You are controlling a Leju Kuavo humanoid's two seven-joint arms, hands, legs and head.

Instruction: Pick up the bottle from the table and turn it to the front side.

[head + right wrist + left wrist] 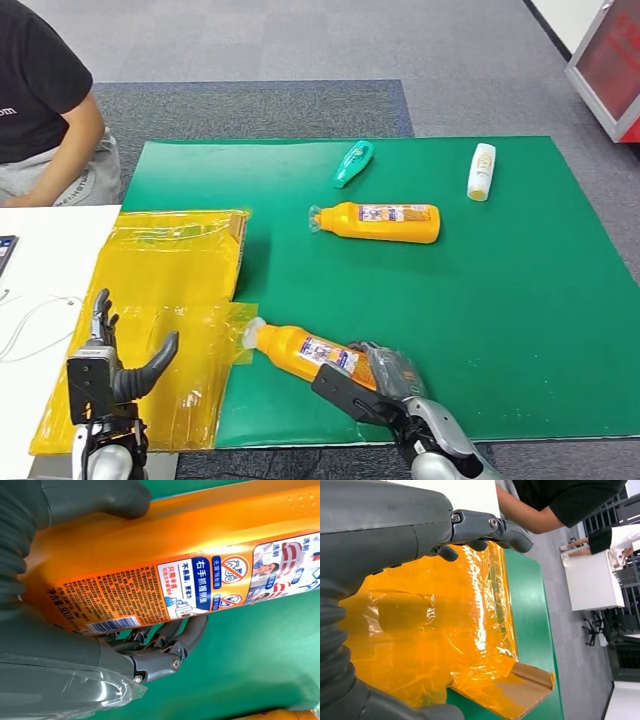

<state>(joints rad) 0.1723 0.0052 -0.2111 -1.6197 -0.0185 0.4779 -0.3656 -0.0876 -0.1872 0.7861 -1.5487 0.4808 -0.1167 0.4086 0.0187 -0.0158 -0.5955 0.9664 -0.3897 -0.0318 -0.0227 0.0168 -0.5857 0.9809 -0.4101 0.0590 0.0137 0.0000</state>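
An orange bottle (306, 350) lies at the front of the green mat (490, 300), its wrapped cap pointing left toward the yellow film. My right hand (362, 385) grips its base end. In the right wrist view the thumb lies over the bottle (181, 555) and the fingers (166, 645) curl beneath it; the label side with barcode and small print faces the camera. My left hand (113, 370) hovers over the yellow film (173, 270) with fingers apart and nothing in it. The left wrist view has that hand (395, 525) above the film (444, 630).
A second orange bottle (381, 222) lies mid-mat. A green tube (353, 163) and a white bottle (481, 171) lie near the far edge. A person (38, 100) sits at the far left behind a white table (38, 260).
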